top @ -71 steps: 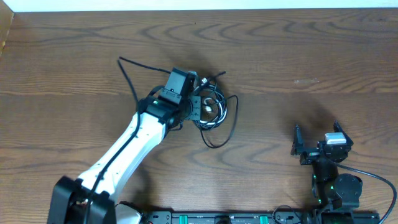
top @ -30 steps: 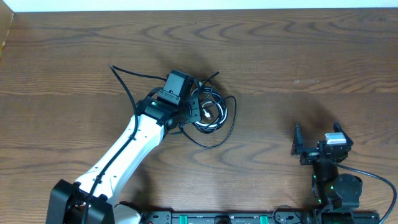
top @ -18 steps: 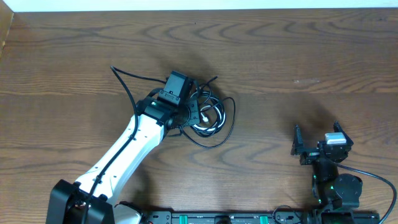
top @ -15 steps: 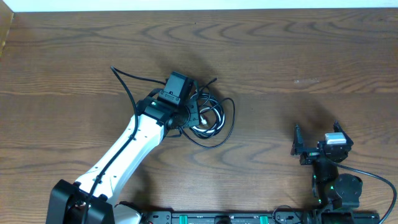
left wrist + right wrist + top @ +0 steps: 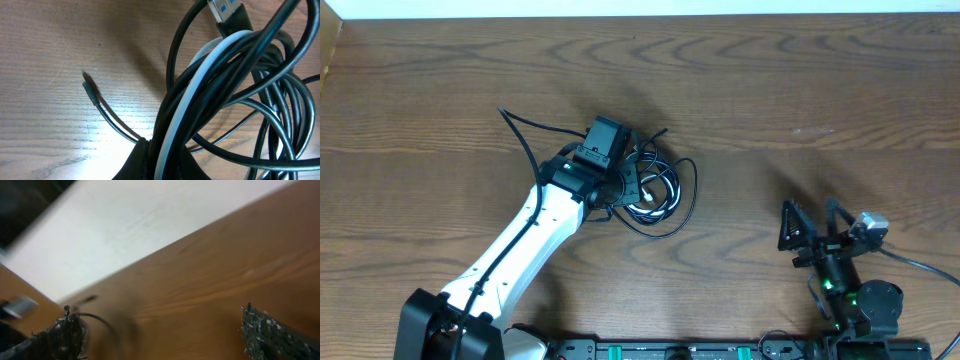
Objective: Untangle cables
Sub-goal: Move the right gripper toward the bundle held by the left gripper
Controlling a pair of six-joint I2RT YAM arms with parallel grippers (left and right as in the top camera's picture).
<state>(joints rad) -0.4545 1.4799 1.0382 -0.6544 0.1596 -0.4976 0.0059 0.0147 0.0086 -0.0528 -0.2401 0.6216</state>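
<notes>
Left pincer: the left pincer [image 5: 628, 186] is reaching out over the middle of the table [image 5: 770, 90] and is closed on the cables [image 5: 658, 190]; in its wrist view the cords are running together into the dark finger [image 5: 136, 161] at the bottom edge, so it is looking clamped on the bundle.
Right pincer: the right pincer [image 5: 810, 228] is sitting near the front edge on the right, well apart from the bundle, its two fingers spread wide with only bare wood showing between them.
Where the cables are: they are hanging as a small coil just right of the left pincer, a little left of the table's centre.
Black cable: the black cable [image 5: 170, 60] is winding round in several loops; one loose loop is bulging out toward the front of the table.
White cable: the white cable [image 5: 192, 80] is threading through the black loops in one curved run.
Plug ends: a USB plug [image 5: 227, 10] is poking out at the top of the wrist view, and a thin plug tip [image 5: 90, 91] is sticking out to the left above the wood.
Right wrist view: blurred; it is showing wood and a pale wall beyond.
</notes>
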